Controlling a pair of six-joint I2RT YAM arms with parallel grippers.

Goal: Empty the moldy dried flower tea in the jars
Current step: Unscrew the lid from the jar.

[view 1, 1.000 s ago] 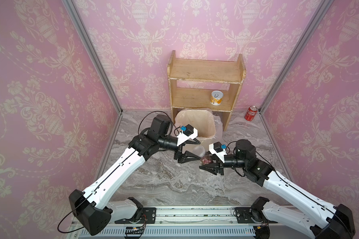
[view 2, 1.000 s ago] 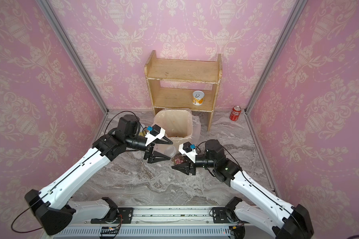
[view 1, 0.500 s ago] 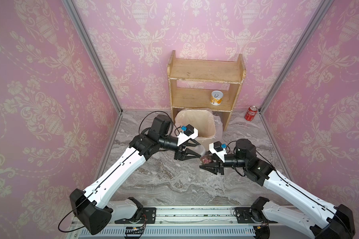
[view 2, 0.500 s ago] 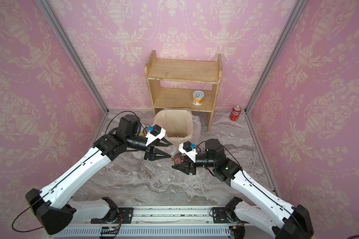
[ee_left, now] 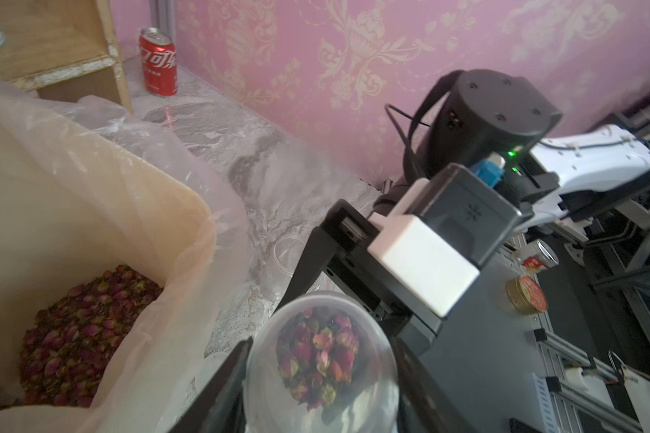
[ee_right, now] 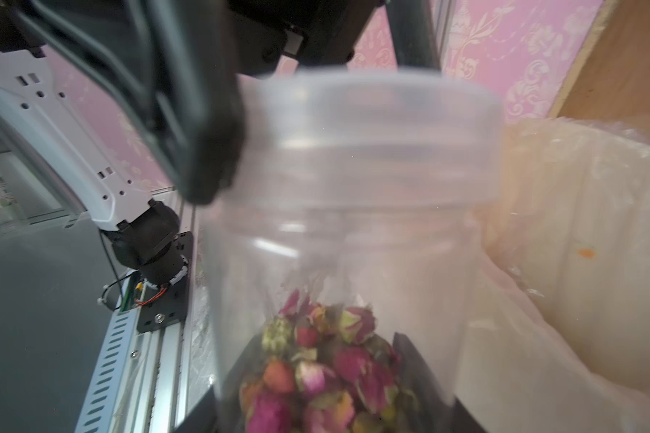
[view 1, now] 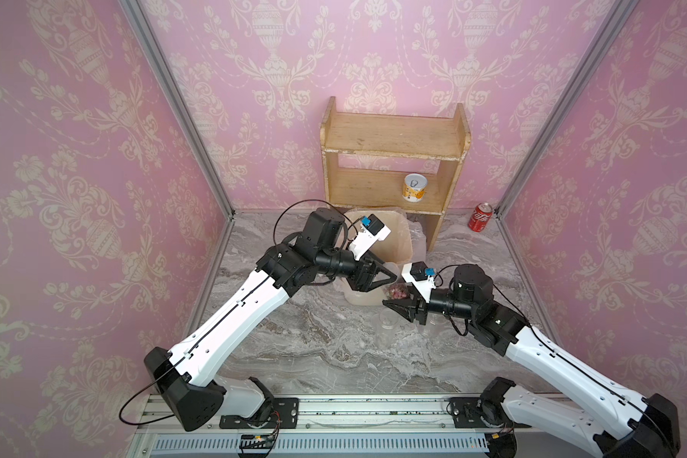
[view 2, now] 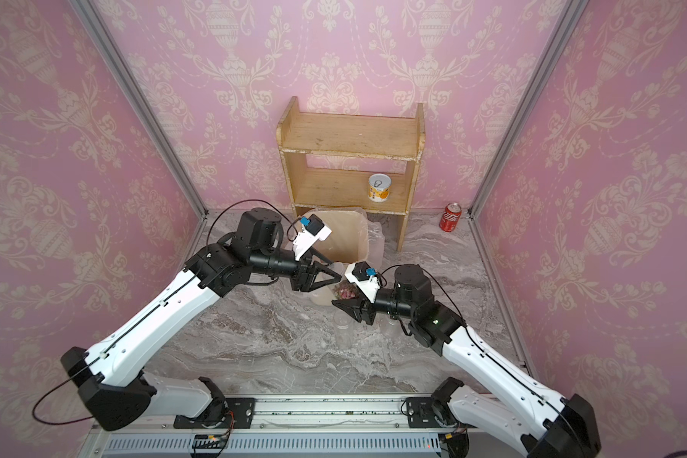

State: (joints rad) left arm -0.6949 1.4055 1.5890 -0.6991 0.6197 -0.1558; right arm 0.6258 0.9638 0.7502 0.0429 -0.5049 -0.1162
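At 5 o'clock of the beige lined bin (view 1: 408, 238) holding pinkish dried buds (ee_left: 72, 337), the last filled clear jar (ee_right: 353, 262) was clenched by the right gripper (ee_right: 312, 378), its translucent lid (ee_right: 372, 131), still on, by the left gripper (ee_left: 320, 360), two empty clear jars (view 1: 387, 323) at 6 o'clock.

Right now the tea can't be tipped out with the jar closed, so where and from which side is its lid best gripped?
Grip the lid by its short side wall, across its width, coming in from over its flat top: it is a shallow round cap facing up on the jar, whose lower body the right gripper holds.
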